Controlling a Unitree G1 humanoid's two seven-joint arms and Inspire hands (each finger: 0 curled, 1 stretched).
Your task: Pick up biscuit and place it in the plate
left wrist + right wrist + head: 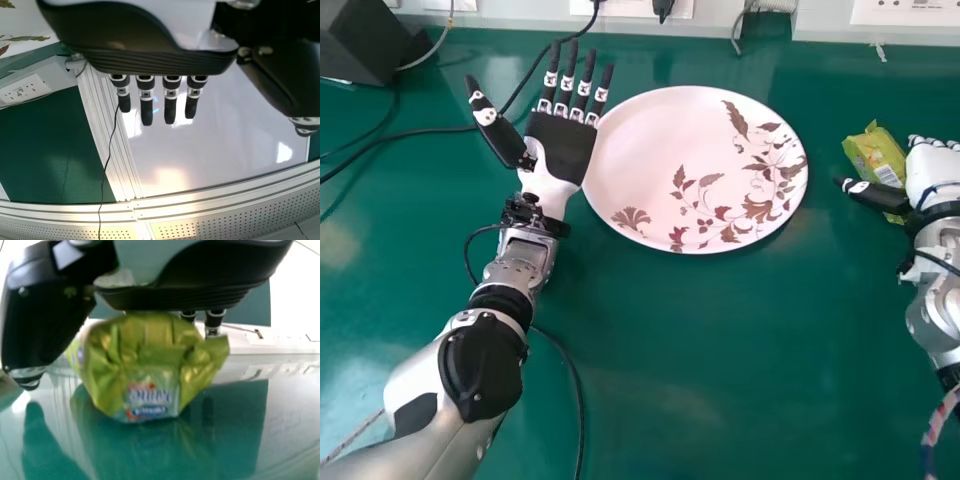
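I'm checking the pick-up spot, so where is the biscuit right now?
The green biscuit packet is toward the right side of the head view, right of the plate and next to the right hand.

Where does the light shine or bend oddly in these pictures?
Head view: pale glare on the green table near the left edge; left wrist view: bright spots on the pale panel, and the white rail looks bowed, probably from the lens; right wrist view: the shiny table mirrors dark shapes below the biscuit packet.
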